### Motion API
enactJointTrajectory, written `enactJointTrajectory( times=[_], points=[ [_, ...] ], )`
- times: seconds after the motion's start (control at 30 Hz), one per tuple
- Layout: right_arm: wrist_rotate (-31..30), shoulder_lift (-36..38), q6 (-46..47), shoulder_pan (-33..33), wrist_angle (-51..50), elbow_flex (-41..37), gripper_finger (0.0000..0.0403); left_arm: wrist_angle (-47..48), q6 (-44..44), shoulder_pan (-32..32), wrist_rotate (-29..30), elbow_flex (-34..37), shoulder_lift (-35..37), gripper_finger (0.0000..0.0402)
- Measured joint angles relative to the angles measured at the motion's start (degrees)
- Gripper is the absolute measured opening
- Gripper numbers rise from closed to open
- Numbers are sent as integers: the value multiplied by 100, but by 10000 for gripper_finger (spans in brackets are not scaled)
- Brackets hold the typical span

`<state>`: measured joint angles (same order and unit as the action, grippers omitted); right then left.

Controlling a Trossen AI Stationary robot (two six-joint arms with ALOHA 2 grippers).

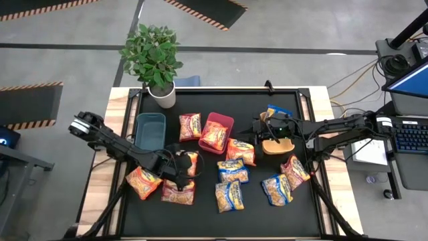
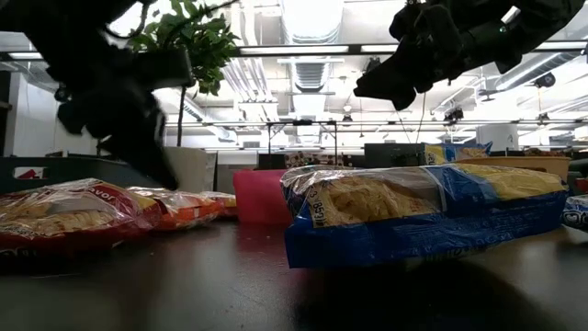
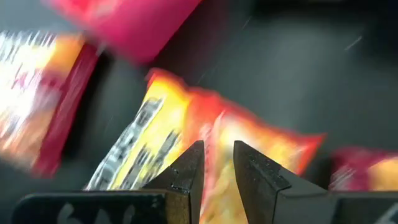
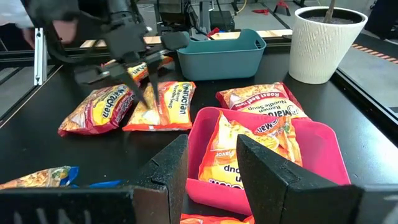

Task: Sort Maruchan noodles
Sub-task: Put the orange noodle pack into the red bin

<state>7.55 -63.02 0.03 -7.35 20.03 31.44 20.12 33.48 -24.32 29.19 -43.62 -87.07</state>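
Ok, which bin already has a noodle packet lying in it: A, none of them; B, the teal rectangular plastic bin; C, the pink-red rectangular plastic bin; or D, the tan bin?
C: the right wrist view shows an orange crinkly plastic Maruchan noodle packet lying inside the pink-red rectangular plastic bin, while from above the teal rectangular plastic bin looks empty.

Orange packet motion-blurred, its middle hidden behind the left fingers
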Motion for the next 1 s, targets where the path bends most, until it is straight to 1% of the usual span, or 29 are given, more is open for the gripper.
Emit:
enactJointTrajectory(
  times=[0.07,0.2,0.5,0.6,0.9,1.0],
  points=[
    [0,0,2,0,2,0,125,-291,-254,0,6,-8,0,69],
    [0,0,58,0,0,0,125,-131,-390,-2,14,-82,8,70],
    [2,2,76,0,0,0,125,1261,-5,-7,15,-316,87,70],
    [2,2,83,0,0,0,125,1503,10,-7,18,-345,90,70],
    [0,2,94,0,0,0,125,1452,445,-9,18,-161,90,70],
    [2,2,105,0,0,0,125,1177,466,-9,18,-160,90,70]
  ],
)
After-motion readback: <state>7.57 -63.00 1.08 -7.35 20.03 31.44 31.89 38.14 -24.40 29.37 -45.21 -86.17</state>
